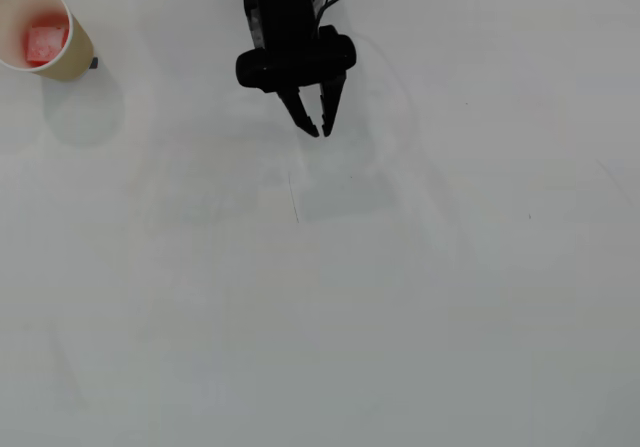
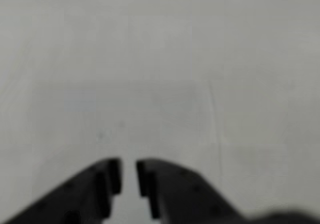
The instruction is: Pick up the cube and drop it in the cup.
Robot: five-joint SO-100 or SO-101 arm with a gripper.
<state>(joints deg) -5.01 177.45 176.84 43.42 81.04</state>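
In the overhead view the cream cup (image 1: 76, 55) stands at the far top left of the white table. The red cube (image 1: 45, 41) lies inside it, on the bottom. My black gripper (image 1: 320, 130) hangs at the top centre, well to the right of the cup, pointing down the picture. Its two fingers are drawn together with only a thin slit between them and nothing held. The wrist view shows the same gripper (image 2: 128, 176) at the bottom edge over bare, blurred table; neither cup nor cube appears there.
The arm's black body and cables (image 1: 285, 7) enter from the top edge. A faint rectangular patch (image 1: 340, 182) marks the table just below the fingertips.
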